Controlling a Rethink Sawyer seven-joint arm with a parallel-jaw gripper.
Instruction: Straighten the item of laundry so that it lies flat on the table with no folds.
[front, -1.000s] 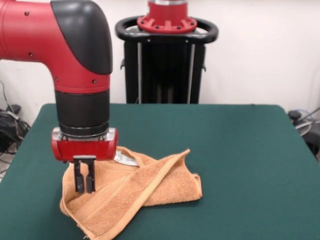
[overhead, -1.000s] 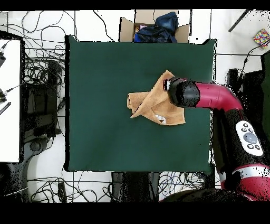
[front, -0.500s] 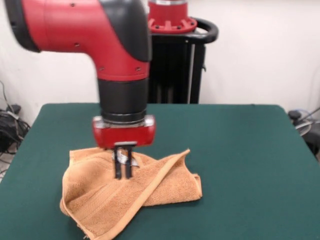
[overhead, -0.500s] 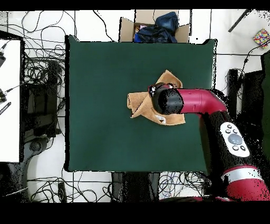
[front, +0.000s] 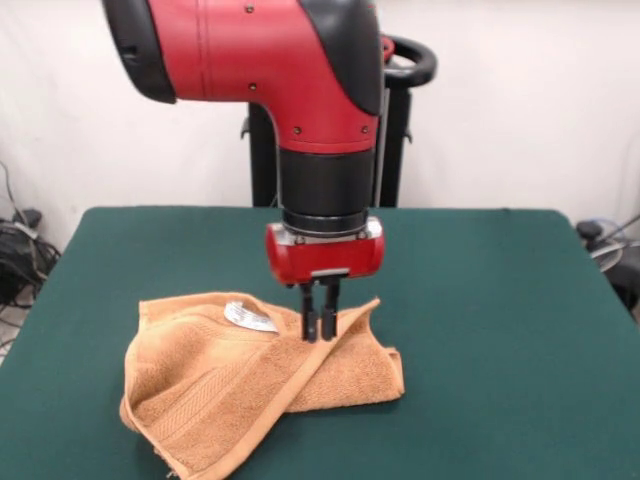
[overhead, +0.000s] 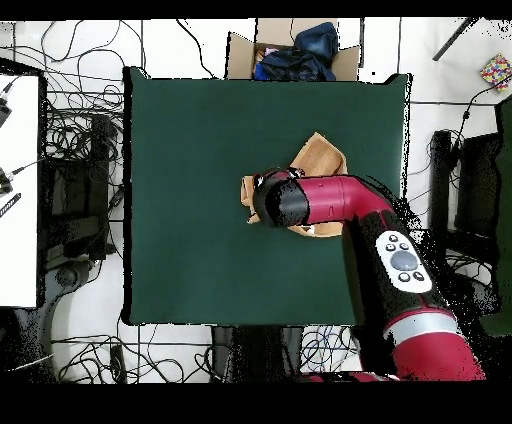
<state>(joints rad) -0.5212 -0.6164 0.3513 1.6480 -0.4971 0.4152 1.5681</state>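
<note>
On the green counter (front: 480, 300), near edge: one orange-tan towel (front: 210, 395), crumpled with folds, one corner flap doubled over; long axis runs across the front view, lowest corner toward the camera. One white label (front: 247, 316) on its far part. One gripper (front: 319, 325), fingers nearly together, tips at the folded border band; whether cloth is pinched cannot be told. Against half a second ago, the gripper stands farther right along the towel; the towel's shape matches. Beyond: one black pedestal (front: 400, 130).
</note>
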